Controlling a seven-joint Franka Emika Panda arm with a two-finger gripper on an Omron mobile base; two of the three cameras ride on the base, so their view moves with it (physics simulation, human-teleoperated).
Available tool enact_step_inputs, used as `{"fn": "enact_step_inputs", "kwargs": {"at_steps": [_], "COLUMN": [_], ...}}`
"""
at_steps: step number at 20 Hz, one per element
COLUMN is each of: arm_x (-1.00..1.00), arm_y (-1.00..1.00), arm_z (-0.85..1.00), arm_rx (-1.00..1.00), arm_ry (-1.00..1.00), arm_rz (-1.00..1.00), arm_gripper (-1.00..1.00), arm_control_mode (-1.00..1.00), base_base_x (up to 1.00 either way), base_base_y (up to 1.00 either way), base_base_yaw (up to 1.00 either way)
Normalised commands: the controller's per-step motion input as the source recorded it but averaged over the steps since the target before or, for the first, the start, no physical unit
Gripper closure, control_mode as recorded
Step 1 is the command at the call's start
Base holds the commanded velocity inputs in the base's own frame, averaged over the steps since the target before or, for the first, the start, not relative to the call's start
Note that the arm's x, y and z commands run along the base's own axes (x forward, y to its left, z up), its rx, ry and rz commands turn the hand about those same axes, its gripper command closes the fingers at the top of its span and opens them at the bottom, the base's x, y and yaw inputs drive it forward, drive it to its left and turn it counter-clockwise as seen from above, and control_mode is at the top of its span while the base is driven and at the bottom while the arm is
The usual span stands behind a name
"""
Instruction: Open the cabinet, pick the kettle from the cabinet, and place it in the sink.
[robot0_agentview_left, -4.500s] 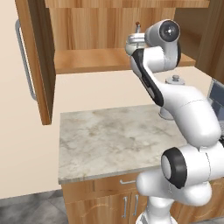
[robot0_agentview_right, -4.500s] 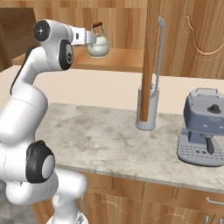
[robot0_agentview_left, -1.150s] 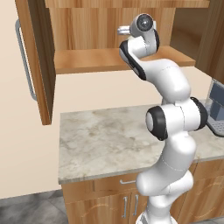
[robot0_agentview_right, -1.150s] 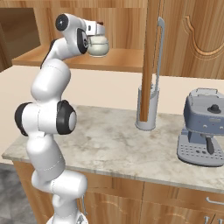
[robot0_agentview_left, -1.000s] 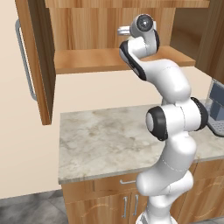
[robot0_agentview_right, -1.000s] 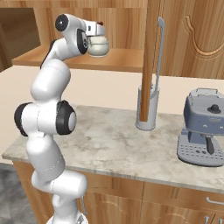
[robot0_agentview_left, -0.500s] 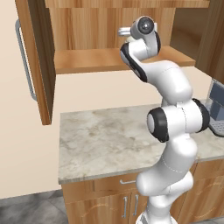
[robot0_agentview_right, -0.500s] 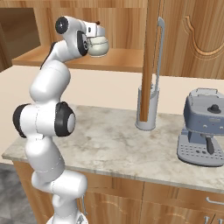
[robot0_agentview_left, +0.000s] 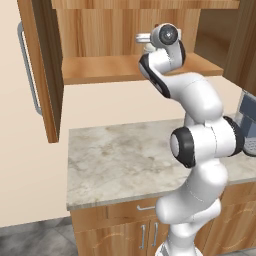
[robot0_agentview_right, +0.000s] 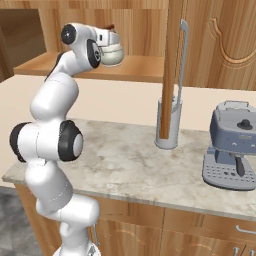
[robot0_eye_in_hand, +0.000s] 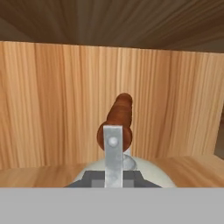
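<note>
In my kitchen: one wall cabinet (robot0_agentview_left: 130, 70) with two doors swung open, each carrying one long silver bar handle; one cream kettle (robot0_agentview_right: 111, 53) held in my gripper at its shelf; one grey coffee machine (robot0_agentview_right: 234, 145) and one grey canister (robot0_agentview_right: 166, 129) on the single marble counter (robot0_agentview_left: 125, 160).

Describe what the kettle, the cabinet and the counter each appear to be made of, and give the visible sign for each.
Kettle: probably glazed ceramic or enamel, from its smooth cream-white body; its handle looks like reddish-brown wood on a grey metal strap.
Cabinet: wood, with clear grain and a warm matte finish.
Counter: looks like marble or a stone imitation, pale with grey veining.
</note>
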Motion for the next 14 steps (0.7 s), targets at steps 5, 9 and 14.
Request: {"fn": "enact_step_inputs", "kwargs": {"at_steps": [5, 9, 14], "arm_x": [-0.28, -0.33, -0.41], "arm_y": [0.02, 0.02, 0.01], "arm_z": [0.08, 0.09, 0.06], "arm_rx": [0.02, 0.02, 0.02], "arm_ry": [0.00, 0.05, 0.05], "arm_rz": [0.00, 0.00, 0.00], "arm_gripper": [1.00, 1.00, 1.00], "arm_control_mode": [-1.00, -1.00, -1.00], "base_base_x": [0.00, 0.00, 0.00], "base_base_y": [0.00, 0.00, 0.00], "base_base_yaw": [0.00, 0.00, 0.00]}}
